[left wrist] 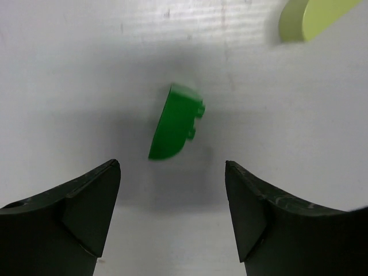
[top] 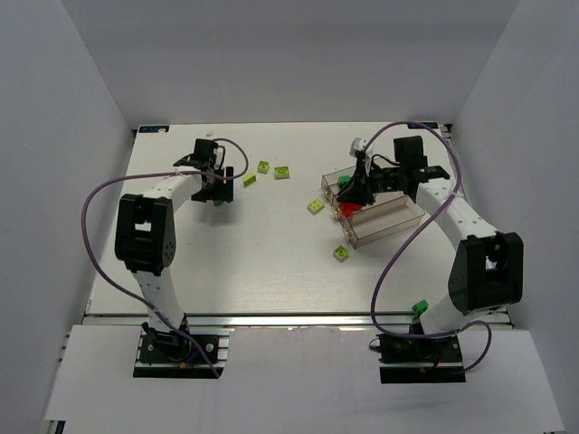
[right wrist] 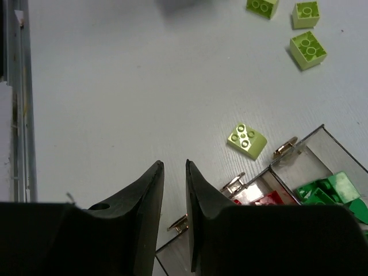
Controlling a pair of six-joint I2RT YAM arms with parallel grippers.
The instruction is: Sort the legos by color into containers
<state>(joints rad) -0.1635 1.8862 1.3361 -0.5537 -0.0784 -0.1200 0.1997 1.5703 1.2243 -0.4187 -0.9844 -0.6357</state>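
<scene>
We see the left gripper [left wrist: 172,213] pointing down with wide-open fingers over a dark green lego [left wrist: 174,123] lying on the white surface [left wrist: 86,75], while the right gripper [right wrist: 174,218], fingers nearly closed and empty, hangs by the containers [right wrist: 322,144].

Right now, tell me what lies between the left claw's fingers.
In the left wrist view, the dark green lego lies on bare table just ahead of the open left claw, centred on the gap, untouched.
</scene>
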